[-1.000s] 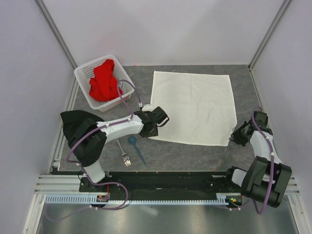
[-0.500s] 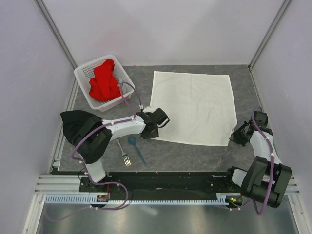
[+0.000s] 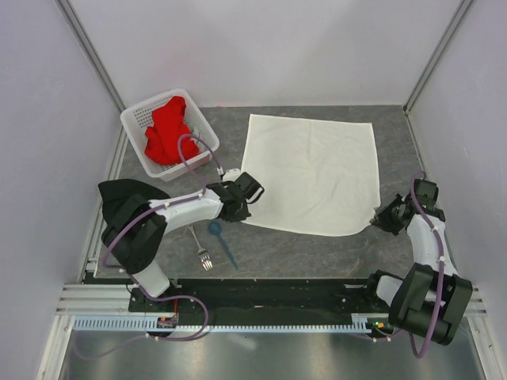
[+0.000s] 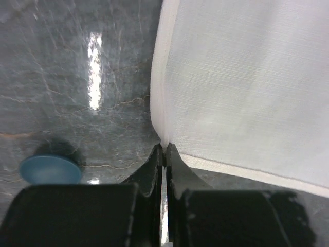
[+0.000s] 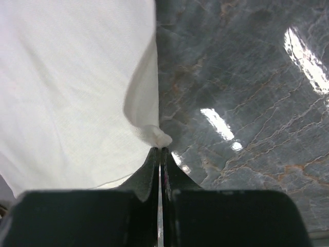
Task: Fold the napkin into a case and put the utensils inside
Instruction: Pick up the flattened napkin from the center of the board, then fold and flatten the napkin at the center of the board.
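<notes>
Two grippers: both are closed tight, each pinching one near corner of the napkin [image 3: 313, 170]. A matched hold like this would let the near edge rise evenly for a first fold.
Left gripper [image 4: 164, 150]: the jaws are pressed together on the napkin's near left corner. In the wrist view the hem runs straight into the fingertips and the left edge curls up slightly from the counter [image 3: 317, 252].
Right gripper [image 5: 160, 151]: the jaws are shut on a small bunched tuft of the near right corner. The cloth behind it rises in a soft ridge, so this corner looks lifted just off the surface.
Napkin: a cream-white square, spread open and almost flat in the middle of the counter. Its far edge lies undisturbed and no fold has been made.
Fork [image 3: 201, 250]: silver, lying on the counter near the left arm, just beside the spoon and clear of the napkin.
Spoon [image 3: 223, 241]: blue plastic, with its round bowl pointing toward the napkin's near left corner, close to it but apart.
Utensil placement: both sit off the cloth, probably so that folding can finish first.
Basket [image 3: 133, 119]: white and perforated, at the far left, holding a red cloth [image 3: 166, 131]. It plays no part now.
Stage, as I judge it: the very start, with corners gripped and the fold not yet begun.
Risk: a thin pinch may slip if the two arms pull unevenly.
</notes>
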Robot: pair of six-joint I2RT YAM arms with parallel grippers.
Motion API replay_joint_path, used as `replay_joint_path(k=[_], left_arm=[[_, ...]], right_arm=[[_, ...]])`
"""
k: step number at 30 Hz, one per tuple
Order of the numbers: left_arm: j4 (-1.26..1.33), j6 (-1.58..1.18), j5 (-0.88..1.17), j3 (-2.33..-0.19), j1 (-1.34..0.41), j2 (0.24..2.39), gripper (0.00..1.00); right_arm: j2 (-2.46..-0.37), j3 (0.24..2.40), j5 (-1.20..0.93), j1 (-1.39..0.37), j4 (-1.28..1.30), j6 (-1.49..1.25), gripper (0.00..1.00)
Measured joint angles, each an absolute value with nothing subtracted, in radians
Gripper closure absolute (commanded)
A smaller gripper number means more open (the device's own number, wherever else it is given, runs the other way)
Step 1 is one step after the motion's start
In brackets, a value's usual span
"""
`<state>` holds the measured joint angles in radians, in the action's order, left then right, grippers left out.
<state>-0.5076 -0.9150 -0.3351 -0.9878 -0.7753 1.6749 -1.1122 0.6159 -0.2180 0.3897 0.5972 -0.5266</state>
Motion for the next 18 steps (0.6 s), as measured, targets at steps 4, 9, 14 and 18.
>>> replay_joint_path(k=[4, 9, 14, 18], left_arm=[[-0.521, -0.809, -0.33, -1.025, -0.765, 1.538, 0.98], [-0.514, -0.647, -0.296, -1.225, -0.765, 1.27, 0.98], [-0.495, -0.53, -0.238, -1.391, -0.765, 1.01, 0.98], [-0.481, -0.468, -0.16, -1.468, -0.765, 0.843, 0.98]], right_arm=[[-1.04, 0.745, -0.245, 0.39, 0.661, -0.509, 1.0], [-0.934, 0.997, -0.266, 0.39, 0.722, -0.507, 1.0], [-0.876, 1.398, -0.236, 0.373, 0.859, -0.495, 1.0], [-0.842, 1.723, -0.201, 0.343, 0.928, -0.49, 1.0]])
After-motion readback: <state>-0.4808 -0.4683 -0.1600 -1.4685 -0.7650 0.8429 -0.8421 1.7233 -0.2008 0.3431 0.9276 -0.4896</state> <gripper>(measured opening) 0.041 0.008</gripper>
